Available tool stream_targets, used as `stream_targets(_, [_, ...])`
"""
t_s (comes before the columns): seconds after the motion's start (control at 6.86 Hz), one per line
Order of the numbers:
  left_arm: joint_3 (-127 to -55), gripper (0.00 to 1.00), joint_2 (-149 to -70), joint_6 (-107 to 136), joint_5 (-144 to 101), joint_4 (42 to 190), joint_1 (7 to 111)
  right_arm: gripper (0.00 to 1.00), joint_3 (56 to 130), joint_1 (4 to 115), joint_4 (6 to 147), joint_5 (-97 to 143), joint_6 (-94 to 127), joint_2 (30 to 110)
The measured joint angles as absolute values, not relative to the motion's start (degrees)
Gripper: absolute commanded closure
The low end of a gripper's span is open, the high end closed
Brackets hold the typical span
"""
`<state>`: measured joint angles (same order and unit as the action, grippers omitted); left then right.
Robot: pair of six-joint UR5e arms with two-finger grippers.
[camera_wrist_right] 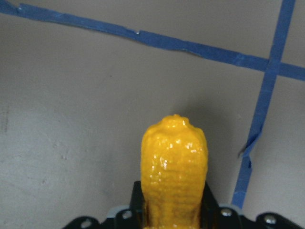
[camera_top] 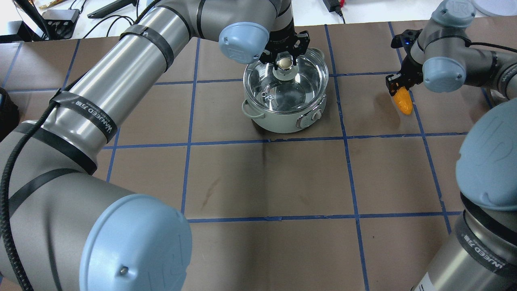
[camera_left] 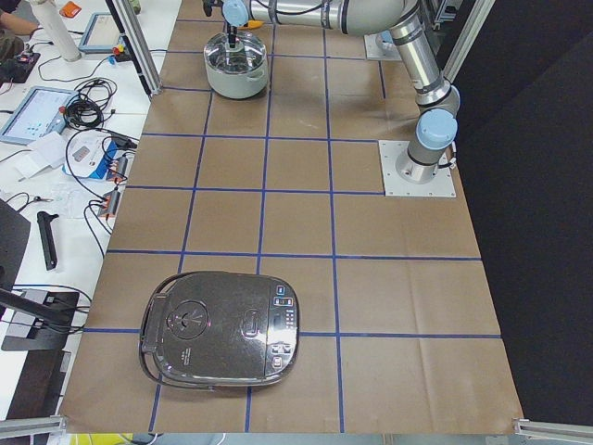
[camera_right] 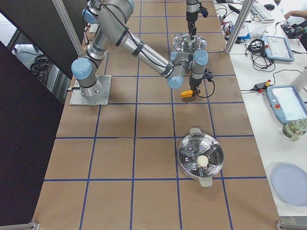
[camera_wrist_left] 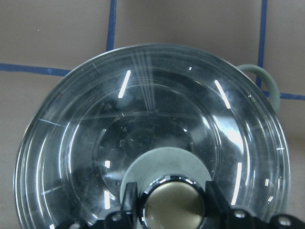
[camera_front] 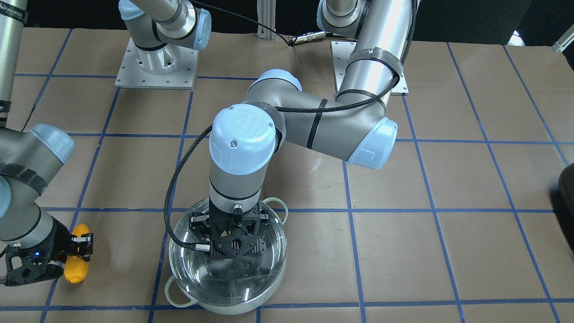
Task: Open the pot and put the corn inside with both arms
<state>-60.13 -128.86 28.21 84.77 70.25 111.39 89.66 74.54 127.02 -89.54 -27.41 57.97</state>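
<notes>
Overhead view. Pot [camera_top: 284,119] sits toward the table's [camera_top: 266,178] 12 o'clock edge, glass lid [camera_top: 288,91] on. Corn [camera_top: 404,103] lies at the pot's 3 o'clock, well apart, with a blue tape line [camera_top: 337,81] between them. Bare paper spreads toward 6 o'clock. Rice cooker [camera_left: 222,324] and steamer pot [camera_right: 200,158] sit near opposite table ends, clear of both.

Left arm [camera_top: 121,76] stretches long across, wrist vertical. Left gripper [camera_top: 285,61] points down, jaws closed against the lid's knob [camera_wrist_left: 171,202].

Right arm [camera_top: 476,60] is folded. Right gripper [camera_top: 400,83] pinches the corn's middle, tapered tip toward 6 o'clock. Cannot tell whether the corn touches the paper.
</notes>
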Motion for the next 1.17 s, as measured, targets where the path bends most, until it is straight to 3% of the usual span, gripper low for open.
stream_targets(0.58, [-60.59, 0.77, -119.53, 21.97, 85.60, 79.93, 106.68, 0.79, 81.42, 77.32, 107.38, -89.20, -20.25, 67.78])
stream_targets(1.17, [-68.03, 0.79, -117.58, 0.42, 86.98, 85.16, 87.22, 0.78, 69.82, 91.67, 103.98, -88.94, -2.41, 61.11])
